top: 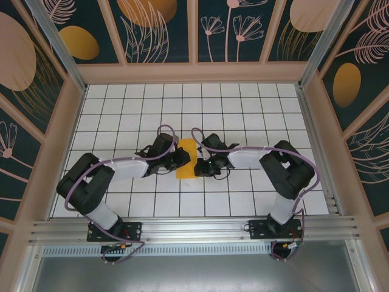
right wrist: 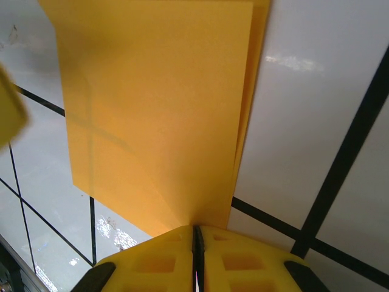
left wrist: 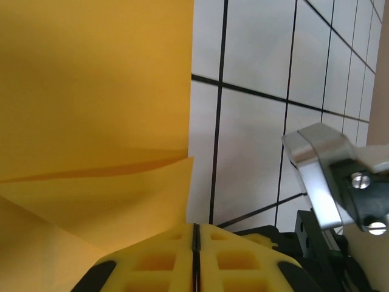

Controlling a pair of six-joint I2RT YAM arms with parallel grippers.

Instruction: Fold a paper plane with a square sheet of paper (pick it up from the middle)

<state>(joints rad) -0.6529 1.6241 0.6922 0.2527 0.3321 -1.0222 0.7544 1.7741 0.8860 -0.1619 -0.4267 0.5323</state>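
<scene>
The square sheet of paper is orange-yellow and folded into a narrower strip, lying on the white grid table between my two grippers. My right gripper is shut, and the paper runs straight into the seam between its yellow fingertips. My left gripper is also shut, its yellow tips meeting. The layered paper lies just left of that seam, its edge reaching the left finger. I cannot tell whether it is pinched there.
The right arm's metal bracket hangs close on the right in the left wrist view. Patterned wall panels and a wooden frame enclose the table on three sides. An aluminium rail runs along the near edge.
</scene>
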